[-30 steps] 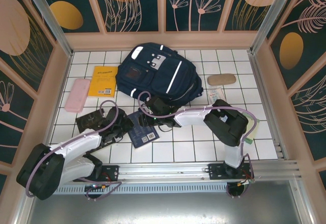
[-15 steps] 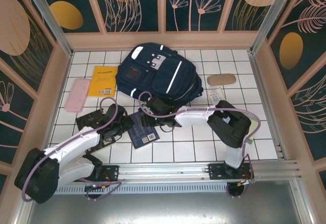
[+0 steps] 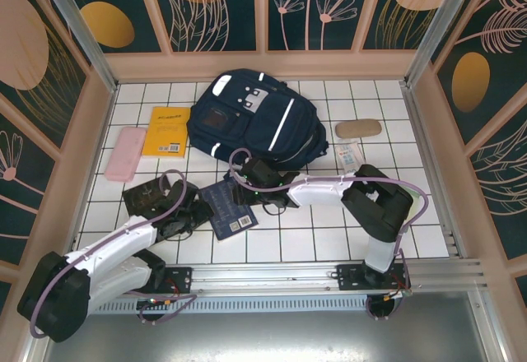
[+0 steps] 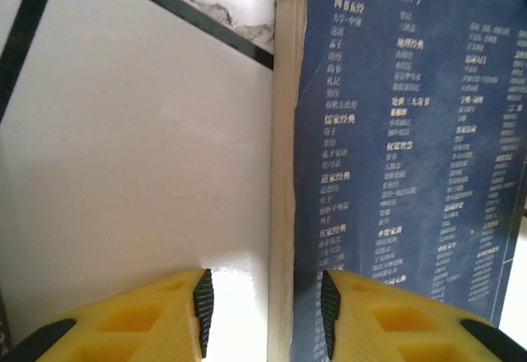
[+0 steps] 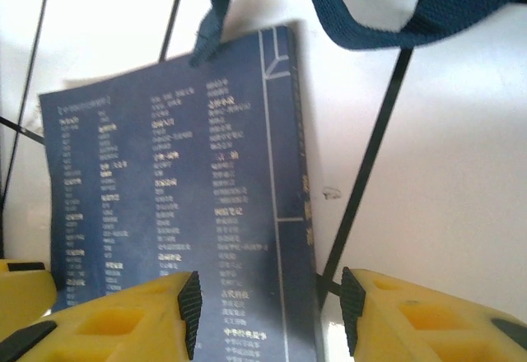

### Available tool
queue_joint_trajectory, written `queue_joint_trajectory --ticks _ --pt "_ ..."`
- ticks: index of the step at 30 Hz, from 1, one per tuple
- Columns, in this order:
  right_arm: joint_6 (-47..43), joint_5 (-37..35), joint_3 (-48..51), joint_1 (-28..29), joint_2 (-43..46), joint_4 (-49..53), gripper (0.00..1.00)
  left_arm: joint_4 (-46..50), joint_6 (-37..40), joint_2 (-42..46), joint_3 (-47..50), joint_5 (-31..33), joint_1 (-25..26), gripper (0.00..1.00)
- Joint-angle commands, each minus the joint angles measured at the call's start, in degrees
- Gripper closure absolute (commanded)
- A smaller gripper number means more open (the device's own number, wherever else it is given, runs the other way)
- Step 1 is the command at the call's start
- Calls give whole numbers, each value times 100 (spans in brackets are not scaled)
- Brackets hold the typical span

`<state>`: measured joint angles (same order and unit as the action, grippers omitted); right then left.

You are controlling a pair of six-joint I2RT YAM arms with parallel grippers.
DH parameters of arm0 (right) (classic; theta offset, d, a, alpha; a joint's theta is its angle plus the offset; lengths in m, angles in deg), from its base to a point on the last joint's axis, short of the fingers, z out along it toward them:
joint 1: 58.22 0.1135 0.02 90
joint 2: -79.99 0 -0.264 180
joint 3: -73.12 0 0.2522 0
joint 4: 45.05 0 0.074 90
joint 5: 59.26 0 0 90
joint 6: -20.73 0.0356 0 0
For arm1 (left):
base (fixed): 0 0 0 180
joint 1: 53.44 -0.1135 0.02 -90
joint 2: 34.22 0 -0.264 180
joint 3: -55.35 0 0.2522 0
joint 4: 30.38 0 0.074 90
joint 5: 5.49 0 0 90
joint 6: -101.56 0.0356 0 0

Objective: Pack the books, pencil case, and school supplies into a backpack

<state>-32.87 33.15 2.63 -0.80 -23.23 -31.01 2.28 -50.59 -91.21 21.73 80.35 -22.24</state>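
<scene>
A navy book [image 3: 234, 211] with small print lies flat on the white tiles in front of the backpack [image 3: 254, 117]. My left gripper [image 3: 196, 211] is at the book's left edge. Its jaws [image 4: 266, 313] are open astride the pale page edge [image 4: 282, 173], one pad over tile and one over the cover. My right gripper [image 3: 249, 187] is at the book's right edge. It stands open [image 5: 271, 317] over the spine [image 5: 300, 206], gripping nothing. A backpack strap [image 5: 387, 12] lies just beyond the book. The yellow book [image 3: 167, 130], pink case [image 3: 125, 152], tan pouch [image 3: 358, 128] and blackish book [image 3: 145, 194] lie apart.
A small white packet [image 3: 348, 155] lies right of the backpack. Wooden walls fence the tiled floor on three sides, and a metal rail [image 3: 272, 276] runs along the near edge. In the right wrist view the left gripper's yellow finger [image 5: 25, 290] shows at the lower left.
My left gripper has slid down and slightly left to the navy book's left edge, and its jaws have widened a little. The right arm has shifted slightly right, staying open.
</scene>
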Motion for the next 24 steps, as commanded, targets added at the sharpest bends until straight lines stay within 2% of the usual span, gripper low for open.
queue_joint_trajectory --ticks 1,3,10,18,22,24 --pt "156 -8 188 -30 100 -190 49 -235 68 -40 149 -102 53 61" --pt "190 29 217 -29 45 -241 49 -368 71 -88 263 -150 60 63" --pt "244 404 322 -14 -193 -512 50 -730 11 -346 520 -146 119 80" --pt "-56 1639 -98 155 -629 -712 56 -1008 -56 -513 605 -157 202 84" --pt "-13 1907 37 124 -371 -970 57 -1054 -94 -523 640 -146 250 84" --pt "31 2077 133 94 -190 -1145 62 -1068 -104 -524 655 -129 272 84"
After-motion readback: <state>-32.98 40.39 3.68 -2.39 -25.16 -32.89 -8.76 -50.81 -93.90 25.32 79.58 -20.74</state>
